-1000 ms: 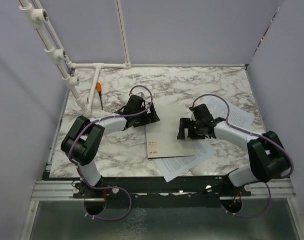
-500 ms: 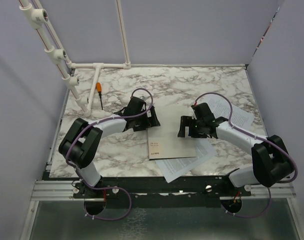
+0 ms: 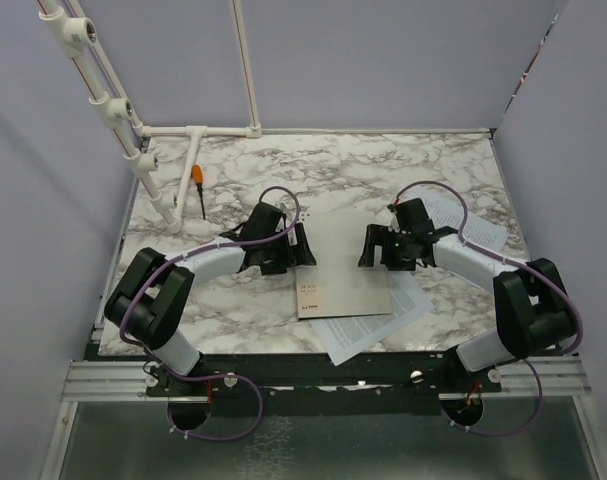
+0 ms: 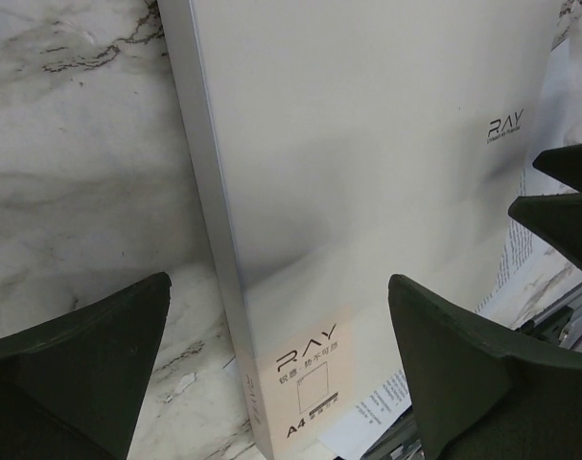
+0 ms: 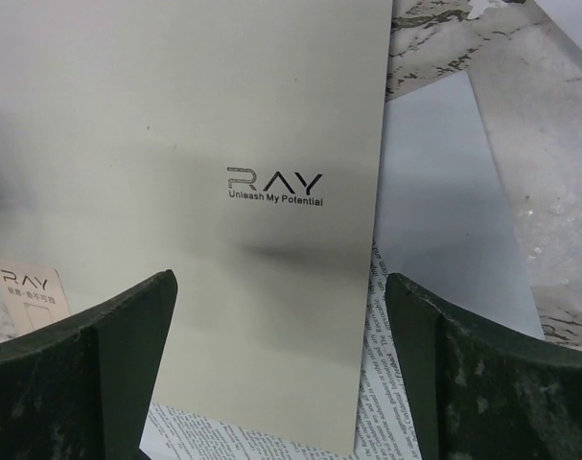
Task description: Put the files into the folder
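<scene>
Found folder closed and flat, mid-desk, grey-beige cover up, orange-tan label at its near-left corner. Logged files lying under it: printed sheets poking out past the near and right edges, with another sheet farther right by the right arm.

Noted left gripper released, jaws spread wide, straddling the folder's left edge: one finger over marble, the other over the cover. Gripping nothing.

Noted right gripper likewise released, jaws wide, low over the folder's right edge: one finger above the cover, the other above the exposed paper. Holding nothing. Cannot tell whether either gripper's tips touch the surface.

Spotted an orange-handled screwdriver at far left of desk, well apart from the folder.
</scene>
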Tool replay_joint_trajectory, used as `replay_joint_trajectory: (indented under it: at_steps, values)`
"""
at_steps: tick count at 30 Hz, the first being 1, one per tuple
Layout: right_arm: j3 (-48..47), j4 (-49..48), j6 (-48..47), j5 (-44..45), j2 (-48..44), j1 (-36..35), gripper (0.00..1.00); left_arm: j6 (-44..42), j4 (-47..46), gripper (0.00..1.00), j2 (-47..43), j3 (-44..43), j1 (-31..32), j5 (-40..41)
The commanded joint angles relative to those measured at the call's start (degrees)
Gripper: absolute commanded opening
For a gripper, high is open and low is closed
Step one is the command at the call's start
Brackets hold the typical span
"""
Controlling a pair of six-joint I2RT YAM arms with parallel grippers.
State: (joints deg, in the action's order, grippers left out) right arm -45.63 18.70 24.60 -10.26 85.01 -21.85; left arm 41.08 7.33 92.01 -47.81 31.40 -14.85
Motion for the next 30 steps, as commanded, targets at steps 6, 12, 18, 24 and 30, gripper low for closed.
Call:
replay_joint_trajectory:
  at_steps: [6, 12, 18, 24, 30]
  values:
    - [1.97, -4.77, -0.19, -6.57, 1.98, 1.51, 0.94, 1.04, 6.68, 0.99, 1.91, 3.53, 2.94, -3.46]
    - [4.56, -6.55, 0.42, -7.55, 1.22, 1.93, 0.94, 1.47, 6.45, 0.99, 2.38, 3.16, 3.93, -3.08]
    - [5.5, -6.22, 0.66, -5.76, 1.12, 2.46, 0.94, 1.46, 6.46, 0.99, 2.64, 3.67, 4.28, -2.17]
    - [6.12, -4.57, 0.61, 0.17, 0.17, 2.51, 0.94, 1.46, 6.46, 0.99, 2.72, 3.8, 4.29, -1.63]
    - [6.8, -4.78, 1.39, 0.61, -0.1, 2.51, 0.94, 1.46, 6.53, 0.99, 2.99, 3.3, 4.29, -1.73]
